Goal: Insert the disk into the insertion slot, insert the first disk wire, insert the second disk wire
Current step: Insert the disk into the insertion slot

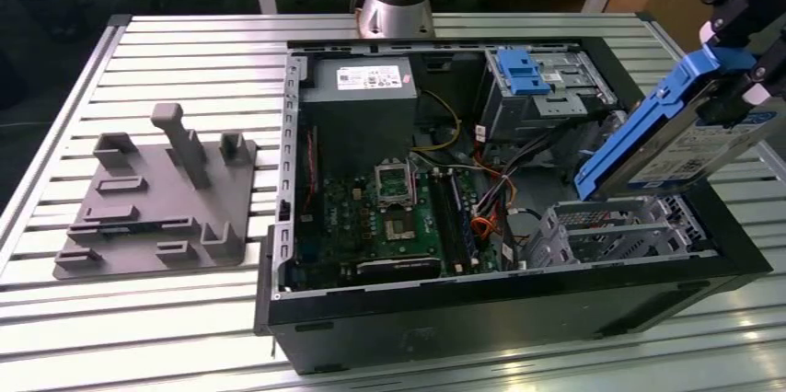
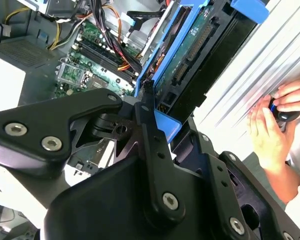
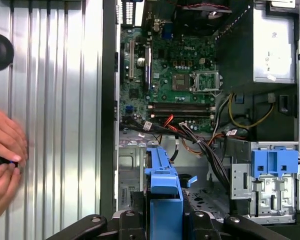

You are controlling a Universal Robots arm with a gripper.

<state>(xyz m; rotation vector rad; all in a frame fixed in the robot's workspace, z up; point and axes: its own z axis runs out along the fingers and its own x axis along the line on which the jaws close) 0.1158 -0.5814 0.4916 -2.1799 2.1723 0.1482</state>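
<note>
The disk (image 1: 683, 139), a flat silver-grey hard drive with a white printed label clipped in a bright blue plastic carrier frame, is hanging tilted over the exterior view's right edge of the black open computer case (image 1: 491, 293). Its low end is pointing down at the insertion slot (image 1: 617, 230), a small silvery perforated sheet-metal cage sitting in the case's near corner. Whether the two are touching, I cannot tell.

The cage is sitting hard against the case wall on the exterior view's right. A loose bundle of black, red and orange cables (image 1: 498, 191) is lying just beside it, between it and the green motherboard (image 1: 396, 217). Beyond it, the taller metal bay with a blue plastic latch (image 1: 537, 79) is standing close.

The black gripper (image 2: 155, 122) is clamping the carrier's high end, its fingers (image 2: 149, 137) pinching the blue frame from both sides. In the second wrist view the disk's underside is showing a green circuit board and a dark connector strip.

A person's hands (image 3: 4, 155) are resting on the slatted metal tabletop (image 1: 184, 51), well apart from the case.
</note>
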